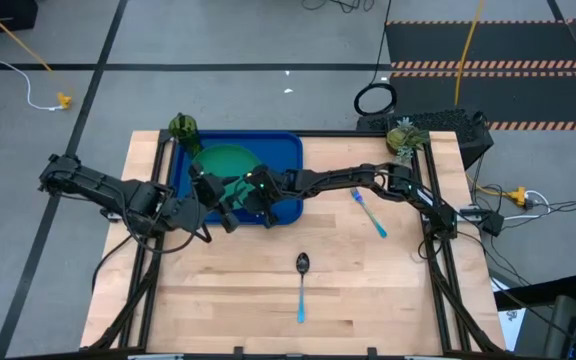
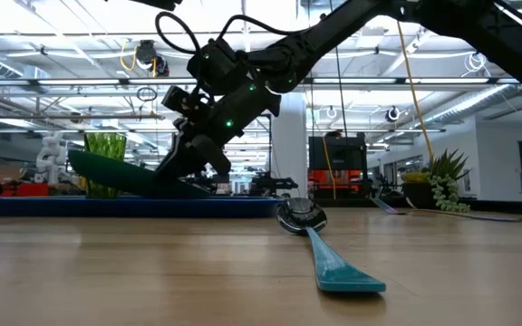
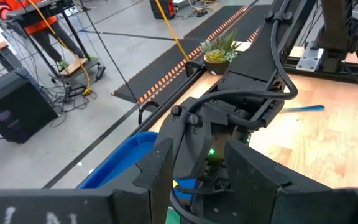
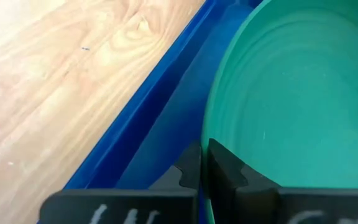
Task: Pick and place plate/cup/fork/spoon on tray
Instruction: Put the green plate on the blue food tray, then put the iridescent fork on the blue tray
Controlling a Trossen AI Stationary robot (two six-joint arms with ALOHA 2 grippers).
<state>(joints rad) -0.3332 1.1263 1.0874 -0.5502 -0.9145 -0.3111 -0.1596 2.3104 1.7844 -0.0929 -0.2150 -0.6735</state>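
Note:
The green plate (image 1: 223, 163) lies tilted over the blue tray (image 1: 286, 150) at the table's far left. My right gripper (image 1: 244, 192) reaches in from the table's right and is shut on the plate's near rim. My left gripper (image 1: 213, 207) is open just left of it, over the tray's near edge, touching nothing I can see. The olive cup (image 1: 182, 127) stands by the tray's far left corner. The fork (image 1: 369, 212) lies on the wood right of the tray. The spoon (image 1: 301, 284) lies on the wood near the front, bowl toward the tray. My right gripper pinches the plate's rim (image 4: 211, 134) between its two fingers, one on the inner face and one outside, above the tray's floor. The fingers slant down from the table's right. In the low view the plate (image 2: 107, 172) is tilted, its left side higher than the held side.
A small potted plant (image 1: 400, 136) stands at the table's far right corner. The right arm (image 3: 253, 81) fills the space just ahead of my left gripper (image 3: 207, 180). Bare wood lies between the tray and the table's front edge around the spoon (image 2: 320, 244).

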